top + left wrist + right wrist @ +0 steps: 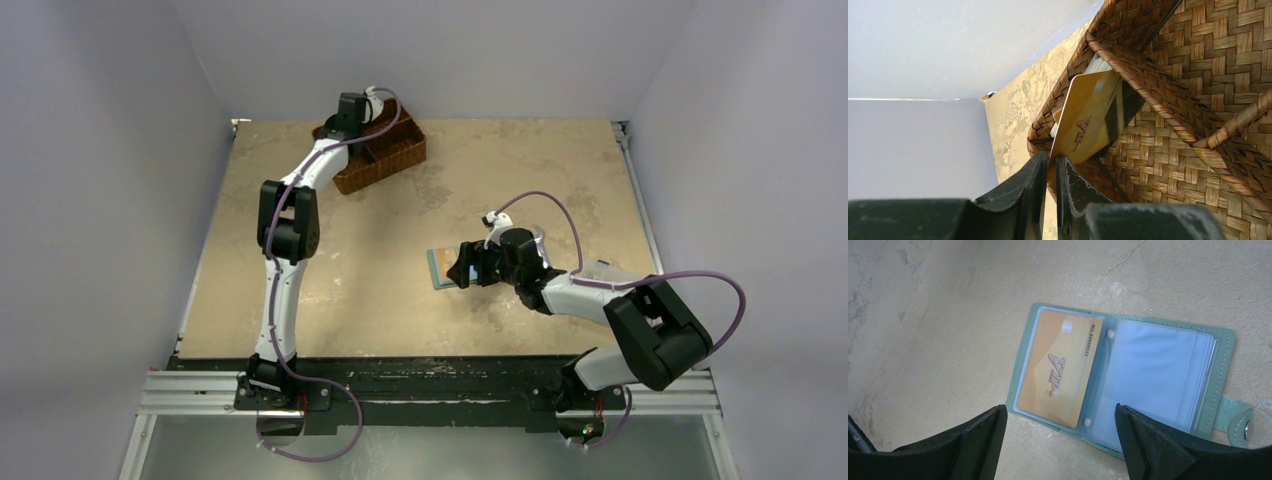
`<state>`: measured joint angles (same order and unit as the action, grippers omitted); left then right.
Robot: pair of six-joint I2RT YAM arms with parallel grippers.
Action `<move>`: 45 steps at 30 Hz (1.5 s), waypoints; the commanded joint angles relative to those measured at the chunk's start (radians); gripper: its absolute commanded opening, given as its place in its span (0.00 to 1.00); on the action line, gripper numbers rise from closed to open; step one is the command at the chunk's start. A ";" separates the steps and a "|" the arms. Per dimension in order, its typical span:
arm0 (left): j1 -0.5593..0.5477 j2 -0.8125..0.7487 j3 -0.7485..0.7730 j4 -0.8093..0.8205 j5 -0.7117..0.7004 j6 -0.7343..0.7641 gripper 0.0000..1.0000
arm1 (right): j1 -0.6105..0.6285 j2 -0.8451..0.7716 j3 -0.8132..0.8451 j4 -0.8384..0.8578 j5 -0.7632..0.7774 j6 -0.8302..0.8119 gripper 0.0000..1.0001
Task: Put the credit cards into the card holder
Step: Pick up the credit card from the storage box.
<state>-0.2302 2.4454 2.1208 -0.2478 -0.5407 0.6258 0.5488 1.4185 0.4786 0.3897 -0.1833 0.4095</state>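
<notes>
I find the left gripper (1050, 165) at the wicker basket (1198, 60), which stands in the far left part of the table (540, 180). Its two fingers (1075, 192) are pinched on the upper edge of a gold card (1090, 115). That card stands on edge, tilted, in the basket's end compartment, just beside the woven divider (1148, 85). Behind it I can make out the pale edges of further cards (1098, 65), though I cannot tell how many. The right gripper (1060, 412) hangs low over the card holder (1225, 360) with its jaws spread wide and gripping nothing. The card holder lies open and flat on the table, right of centre, with its teal border and clear sleeves facing up and its snap tab (1243, 425) out to one side. A VIP card (1058, 372), also gold, sits inside the left-hand sleeve. The right-hand sleeve shows only blue-grey plastic. The basket and the card holder are well apart on the table.
</notes>
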 commanded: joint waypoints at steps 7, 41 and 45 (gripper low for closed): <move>0.006 0.018 0.041 0.048 -0.033 0.012 0.03 | -0.002 0.009 0.035 0.046 -0.015 -0.010 0.88; 0.006 -0.696 -0.466 -0.040 0.703 -0.945 0.00 | -0.026 -0.159 0.090 -0.178 0.098 0.030 0.89; -0.003 -0.840 -0.833 0.254 1.103 -1.234 0.00 | -0.195 -0.166 0.095 -0.244 -0.069 0.089 0.88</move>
<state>-0.2276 1.6779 1.5414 -0.2497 0.1150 -0.2619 0.4931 1.2690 0.5381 0.2295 -0.1551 0.4377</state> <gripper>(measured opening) 0.027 0.887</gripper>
